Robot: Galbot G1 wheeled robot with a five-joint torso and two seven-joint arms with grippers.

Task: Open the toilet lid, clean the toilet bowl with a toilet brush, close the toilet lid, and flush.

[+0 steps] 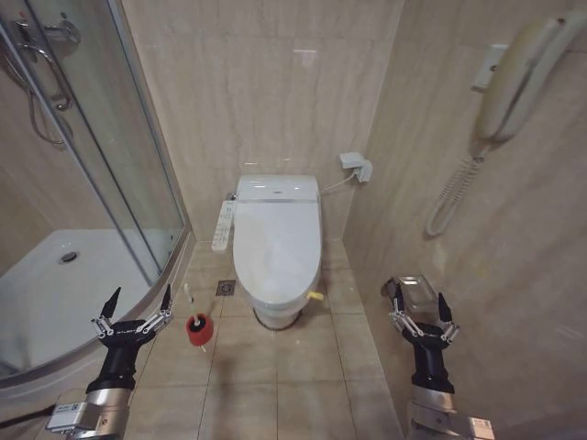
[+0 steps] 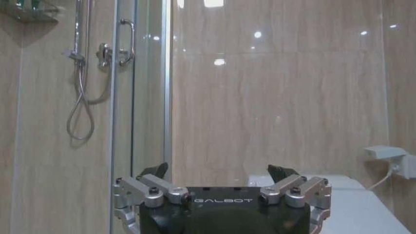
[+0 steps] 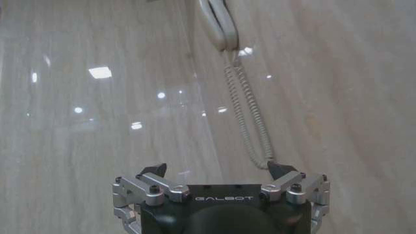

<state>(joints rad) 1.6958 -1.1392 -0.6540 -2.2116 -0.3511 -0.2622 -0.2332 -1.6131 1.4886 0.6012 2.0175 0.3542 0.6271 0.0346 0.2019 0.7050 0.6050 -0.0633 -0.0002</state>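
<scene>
The toilet lid [image 1: 277, 240] lies shut, glossy white, in the middle of the head view, with its small yellow strap [image 1: 315, 296] at the front right edge. The toilet bowl is hidden under it. The toilet brush [image 1: 187, 293] stands on the floor at the toilet's front left, its white handle rising from a red holder [image 1: 198, 329]. My left gripper [image 1: 140, 299] hovers open near the holder's left. My right gripper [image 1: 419, 303] is open at the toilet's right, over the floor. Both wrist views show open, empty fingers [image 2: 156, 171] [image 3: 155, 170].
A curved glass shower enclosure [image 1: 101, 174] and its white tray [image 1: 55, 284] fill the left. A wall phone [image 1: 514, 78] with coiled cord hangs at the right. A control panel [image 1: 223, 225] sits beside the toilet, and a metal toilet-paper holder is on the wall behind my right gripper.
</scene>
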